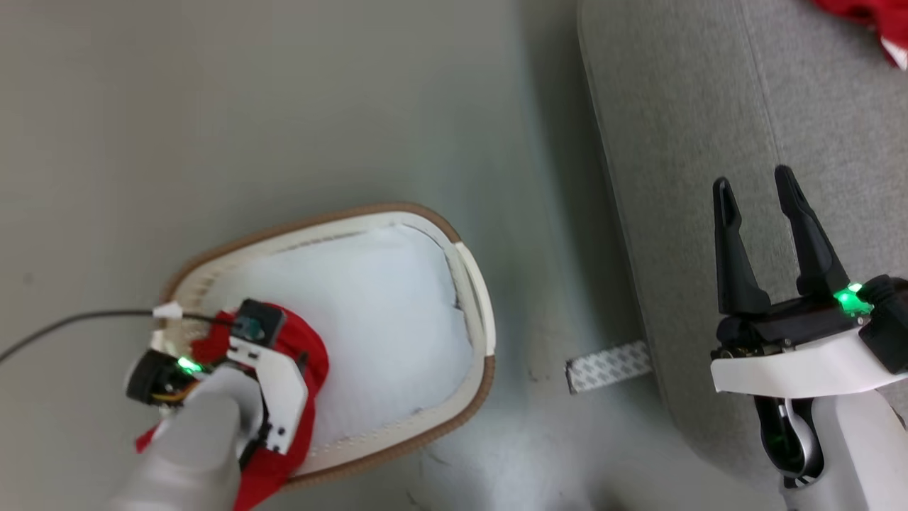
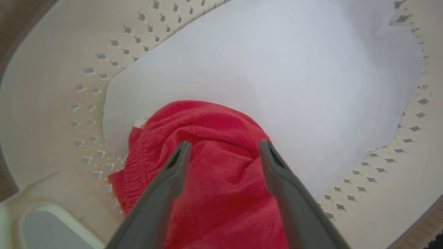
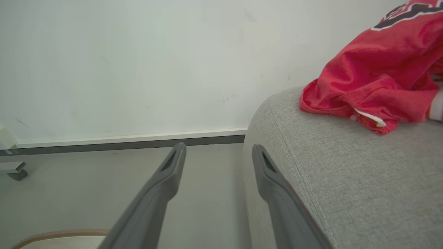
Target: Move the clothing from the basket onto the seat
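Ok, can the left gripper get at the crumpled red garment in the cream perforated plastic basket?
Probably yes: the left gripper hangs open inside the cream perforated plastic basket, fingers spread over the crumpled red garment, nothing in between.

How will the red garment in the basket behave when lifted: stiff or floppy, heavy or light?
Probably floppy: the red garment lies crumpled in soft folds between the fingers of the open left gripper, so it should hang down when lifted. Its thin, textured fabric suggests it is light. A trailing end might drag on the basket wall.
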You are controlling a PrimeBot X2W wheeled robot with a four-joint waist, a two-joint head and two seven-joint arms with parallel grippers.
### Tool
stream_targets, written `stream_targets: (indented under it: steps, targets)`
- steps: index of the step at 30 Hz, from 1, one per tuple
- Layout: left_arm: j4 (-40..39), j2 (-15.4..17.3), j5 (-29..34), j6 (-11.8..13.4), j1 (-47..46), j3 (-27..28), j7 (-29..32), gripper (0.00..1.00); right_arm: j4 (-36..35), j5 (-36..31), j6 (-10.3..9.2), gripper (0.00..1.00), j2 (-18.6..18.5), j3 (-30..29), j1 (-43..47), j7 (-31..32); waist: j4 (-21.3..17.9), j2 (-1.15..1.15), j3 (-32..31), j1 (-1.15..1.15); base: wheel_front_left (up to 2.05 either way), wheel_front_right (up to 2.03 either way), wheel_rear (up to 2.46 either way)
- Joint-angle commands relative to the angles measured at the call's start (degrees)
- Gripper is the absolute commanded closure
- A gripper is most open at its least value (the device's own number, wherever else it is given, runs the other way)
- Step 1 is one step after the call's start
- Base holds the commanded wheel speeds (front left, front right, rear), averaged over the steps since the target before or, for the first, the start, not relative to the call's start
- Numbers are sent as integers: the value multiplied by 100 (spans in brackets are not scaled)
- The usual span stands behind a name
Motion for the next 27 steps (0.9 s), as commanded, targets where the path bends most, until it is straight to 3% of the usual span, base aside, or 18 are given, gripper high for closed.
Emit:
stream_targets:
  steps: [1,10,16,17,18,19,27]
  targets:
    - [47,88,119,73,-139,-60,125,0,-62,26,-13,0,52,9,-110,5,-228,0,350,-2,0,0,0]
    - [190,330,784,135,-692,-804,1118,0,-84,93,-13,0,204,73,-181,5,-422,0,944,-2,0,0,0]
    - [212,356,720,177,-777,-876,1328,0,-102,123,-13,0,259,111,-287,5,-551,0,1120,-2,0,0,0]
    - [214,350,703,180,-758,-879,1334,13,-101,121,-13,0,270,113,-280,5,-561,0,1128,-2,0,0,0]
    - [216,343,687,187,-733,-889,1353,50,-91,121,-13,0,278,108,-277,5,-568,0,1132,-2,0,0,0]
    - [219,330,673,190,-705,-892,1367,100,-75,119,-13,0,287,101,-277,5,-570,0,1130,-2,0,0,0]
    - [219,169,531,220,-631,-875,1163,100,27,8,-13,0,313,80,-315,5,-414,0,816,-2,0,0,0]
